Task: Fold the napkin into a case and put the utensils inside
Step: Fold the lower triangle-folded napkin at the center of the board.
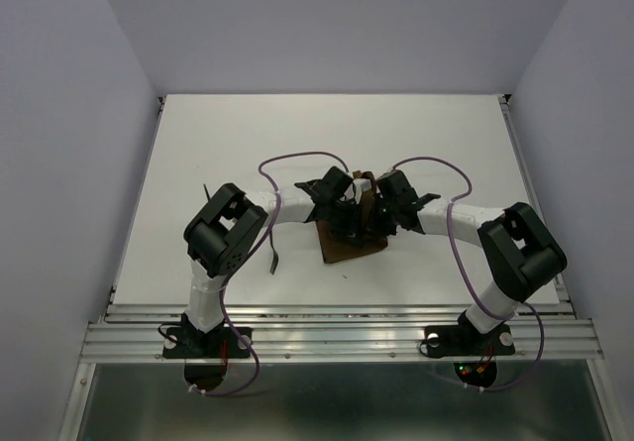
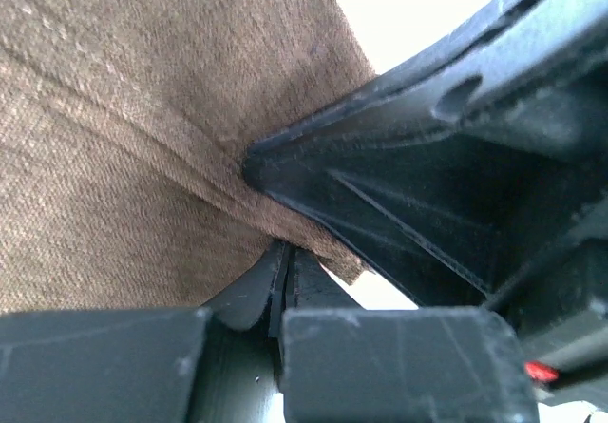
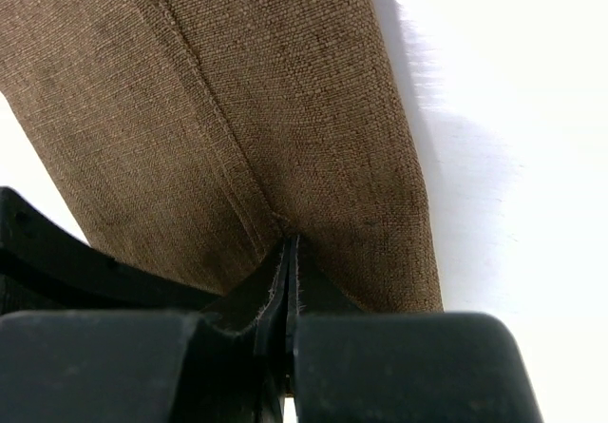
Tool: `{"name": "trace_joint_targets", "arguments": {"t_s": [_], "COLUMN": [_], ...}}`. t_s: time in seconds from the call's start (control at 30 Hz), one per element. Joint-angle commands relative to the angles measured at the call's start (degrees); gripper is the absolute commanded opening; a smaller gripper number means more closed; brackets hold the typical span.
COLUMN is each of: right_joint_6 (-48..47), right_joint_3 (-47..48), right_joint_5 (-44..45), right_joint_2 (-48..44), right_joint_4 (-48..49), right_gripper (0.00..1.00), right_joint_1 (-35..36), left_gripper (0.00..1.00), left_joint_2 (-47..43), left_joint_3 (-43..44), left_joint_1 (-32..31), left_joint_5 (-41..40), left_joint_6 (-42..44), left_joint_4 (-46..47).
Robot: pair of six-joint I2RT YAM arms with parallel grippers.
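From above, my two arms reach in from either side and meet at the middle of the surface (image 1: 446, 134). The napkin (image 1: 349, 247) sits there as a dark brown bundle. Its near part lies flat on the surface and its far part rises in a ridge between my hands. My left fingers (image 1: 347, 221) meet it from the left and my right fingers (image 1: 384, 221) from the right, close to each other. One utensil (image 1: 274, 257), thin and dark, lies on the surface left of the napkin, just beside my left arm and apart from the cloth. What looks like the second utensil (image 1: 206, 191) shows as a thin dark sliver farther left, past my left elbow, too small to make out.

Through my left wrist camera, my left fingers (image 2: 282, 276) are pressed together on a fold of the napkin (image 2: 123, 138), and its creases run down into their tips. The dark body of my other hand crosses from the right, its point against the cloth just above my tips.

Through my right wrist camera, my right fingers (image 3: 288, 271) are clamped on the napkin (image 3: 237, 109), with a stitched hem line running straight into the grip. The white surface (image 3: 513, 81) lies to the right.
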Motion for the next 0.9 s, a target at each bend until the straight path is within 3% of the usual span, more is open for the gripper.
{"name": "trace_joint_targets", "arguments": {"t_s": [0.0, 0.23, 0.87], "right_joint_6": [-0.17, -0.97, -1.06], "right_joint_3": [-1.18, -0.92, -0.57], "right_joint_5": [1.55, 1.73, 1.29], "right_joint_2": [1.63, 1.28, 1.10], "right_joint_4": [1.69, 1.61, 1.52], "right_gripper": [0.01, 0.01, 0.01], "right_joint_1": [0.75, 0.75, 0.75], "left_gripper": [0.00, 0.00, 0.00], "left_joint_2": [-6.30, -9.12, 2.47], "left_joint_3": [1.30, 1.74, 10.26], "left_joint_1": [0.52, 4.99, 6.85], "left_joint_5": [-0.75, 3.11, -0.65], "left_joint_6": [1.59, 1.68, -3.77], "left_joint_4": [-4.10, -3.58, 1.18]}}
